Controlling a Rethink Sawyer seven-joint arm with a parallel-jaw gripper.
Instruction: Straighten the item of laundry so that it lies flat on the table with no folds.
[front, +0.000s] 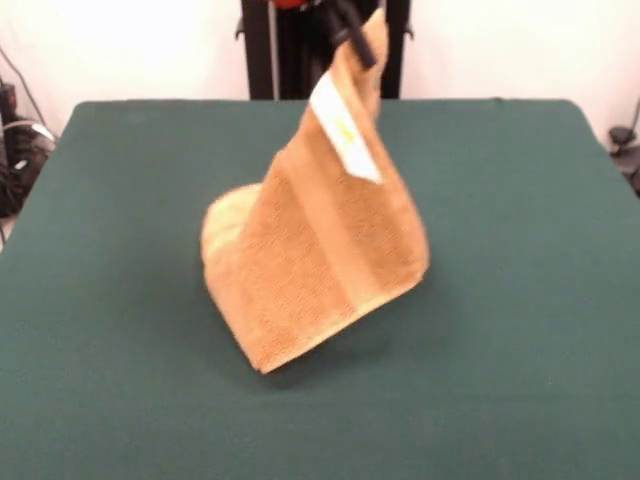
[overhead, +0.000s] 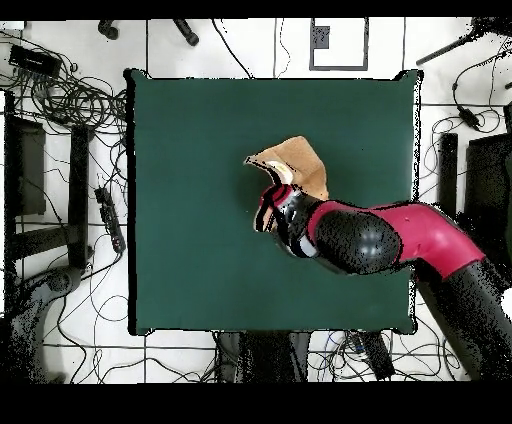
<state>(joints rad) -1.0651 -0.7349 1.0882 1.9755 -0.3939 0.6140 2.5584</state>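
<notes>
Front view: hand (front: 352, 38) pinches towel (front: 320, 260) corner, lifted above table (front: 520, 300).

Black gripper (front: 352, 30) at top edge pinches corner of orange-tan terry towel (front: 320, 250); towel hangs lifted, white tag (front: 345, 128) showing, lower edge near dark green felt table (front: 520, 300).

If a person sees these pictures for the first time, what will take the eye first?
The orange-tan towel, held up by one corner in the gripper at the picture's top, hangs over the middle of the green table. A white tag shows near the held corner.
</notes>
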